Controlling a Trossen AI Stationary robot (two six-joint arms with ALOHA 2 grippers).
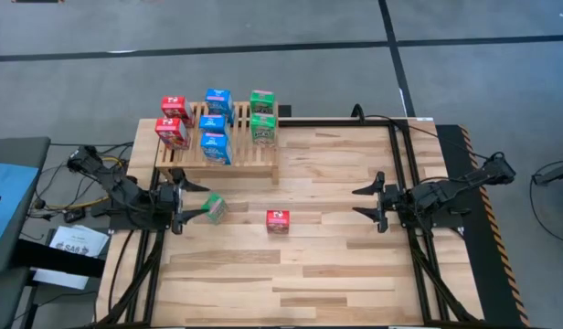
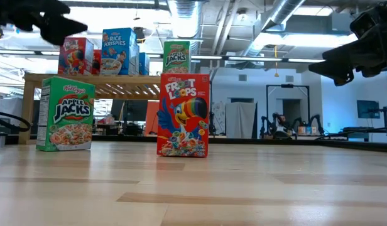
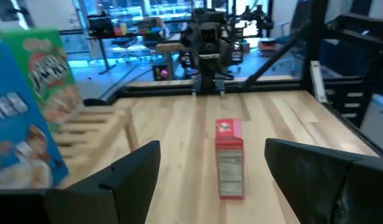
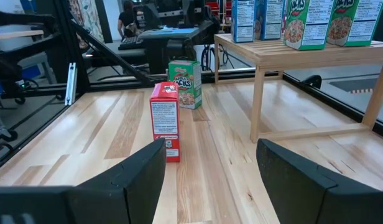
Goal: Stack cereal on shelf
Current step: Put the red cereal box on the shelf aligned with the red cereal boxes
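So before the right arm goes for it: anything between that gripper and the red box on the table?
Nothing visible. The right gripper is open, and only bare table separates it from the red box.

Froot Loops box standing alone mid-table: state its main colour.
Red, with a toucan and multicoloured lettering on the front of the Froot Loops box. The low view shows it best.

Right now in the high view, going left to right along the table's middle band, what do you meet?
Left gripper → green cereal box → red cereal box → right gripper.
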